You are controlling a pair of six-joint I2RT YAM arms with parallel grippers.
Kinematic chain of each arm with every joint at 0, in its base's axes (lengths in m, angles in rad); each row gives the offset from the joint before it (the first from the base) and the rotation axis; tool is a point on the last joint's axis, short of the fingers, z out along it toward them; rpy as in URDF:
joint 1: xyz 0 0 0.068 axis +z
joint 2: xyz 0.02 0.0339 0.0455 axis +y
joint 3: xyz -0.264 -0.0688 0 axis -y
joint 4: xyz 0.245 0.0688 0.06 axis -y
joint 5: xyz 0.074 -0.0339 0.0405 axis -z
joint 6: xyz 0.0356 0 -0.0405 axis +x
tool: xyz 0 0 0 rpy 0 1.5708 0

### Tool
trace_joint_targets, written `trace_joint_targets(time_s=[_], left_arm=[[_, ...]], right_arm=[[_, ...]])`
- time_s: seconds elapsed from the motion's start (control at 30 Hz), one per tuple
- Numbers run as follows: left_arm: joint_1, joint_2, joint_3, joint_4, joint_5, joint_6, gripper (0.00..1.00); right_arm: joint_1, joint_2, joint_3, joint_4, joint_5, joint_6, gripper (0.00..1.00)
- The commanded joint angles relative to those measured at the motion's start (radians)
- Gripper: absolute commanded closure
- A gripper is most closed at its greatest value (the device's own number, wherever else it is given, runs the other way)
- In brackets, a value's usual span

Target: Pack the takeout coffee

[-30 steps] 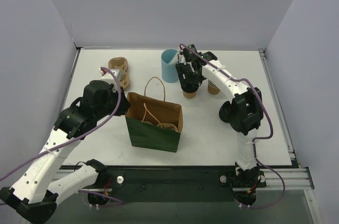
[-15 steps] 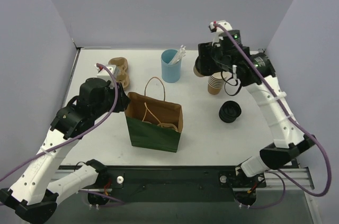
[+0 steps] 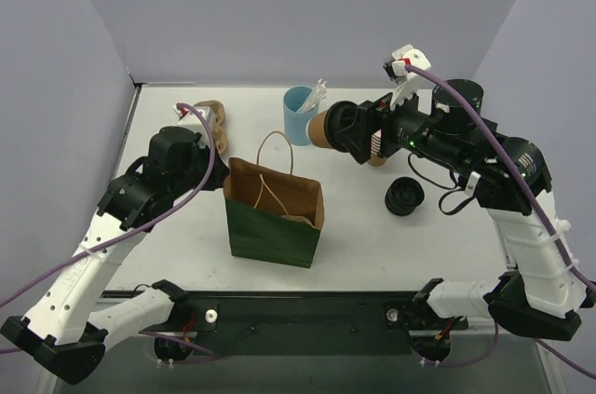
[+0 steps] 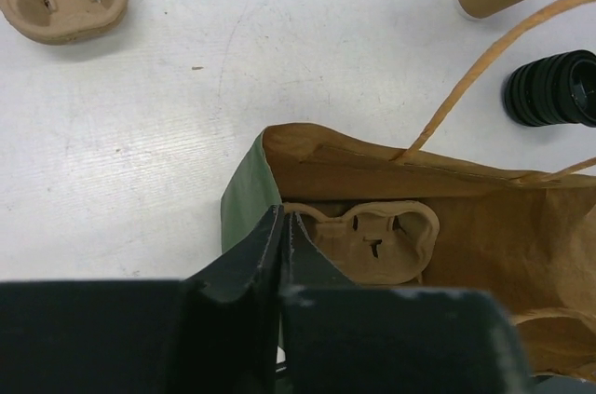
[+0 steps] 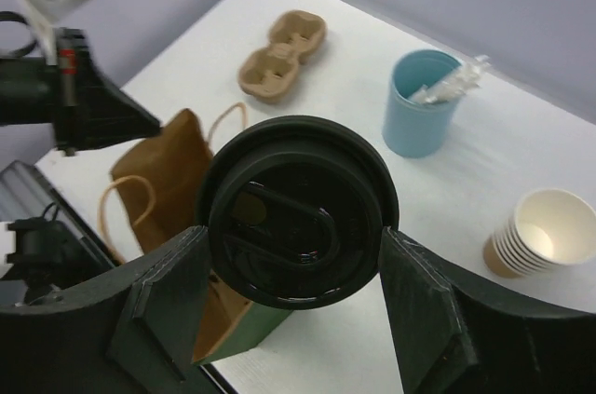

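The takeout coffee (image 3: 319, 129), a tan-brown cup with a black lid (image 5: 296, 222), lies on its side in the air in my right gripper (image 3: 337, 129). The gripper is shut on it, with its fingers (image 5: 172, 292) on both sides of the lid. It hangs above the table, behind and to the right of the green bag (image 3: 275, 226). The bag stands open, and a cardboard cup carrier (image 4: 372, 240) lies inside. My left gripper (image 4: 281, 222) is shut on the bag's left rim (image 4: 247, 198).
A light-blue cup with white sticks (image 3: 298, 115) stands at the back. A stack of cream paper cups (image 3: 376, 154) and a stack of black lids (image 3: 404, 197) are on the right. A second cup carrier (image 3: 212, 119) lies at the back left.
My right arm lifted the coffee from the back by the cup stack and swung it left toward the bag, tipping it sideways. My left gripper stayed at the bag's rim.
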Motion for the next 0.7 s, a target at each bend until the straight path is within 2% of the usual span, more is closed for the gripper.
trace_joint_targets(time_s=[0.0, 0.07, 0.23, 0.6, 0.67], left_arm=[[0.004, -0.006, 0.044, 0.002, -0.004, 0.026, 0.73], [0.005, -0.005, 0.052, -0.010, -0.014, 0.026, 0.56], [0.005, -0.002, 0.023, -0.014, -0.038, 0.029, 0.53], [0.005, -0.032, -0.063, 0.042, -0.028, 0.012, 0.69], [0.005, -0.029, -0.072, 0.054, -0.011, 0.010, 0.82]], right_arm=[[0.054, -0.051, -0.050, 0.132, -0.067, 0.009, 0.64], [0.057, -0.045, -0.064, 0.154, -0.035, 0.038, 0.64], [0.083, -0.030, -0.050, 0.154, -0.036, 0.040, 0.64], [0.152, -0.010, -0.057, 0.156, -0.039, 0.002, 0.64], [0.169, -0.008, -0.071, 0.156, -0.041, -0.008, 0.64]])
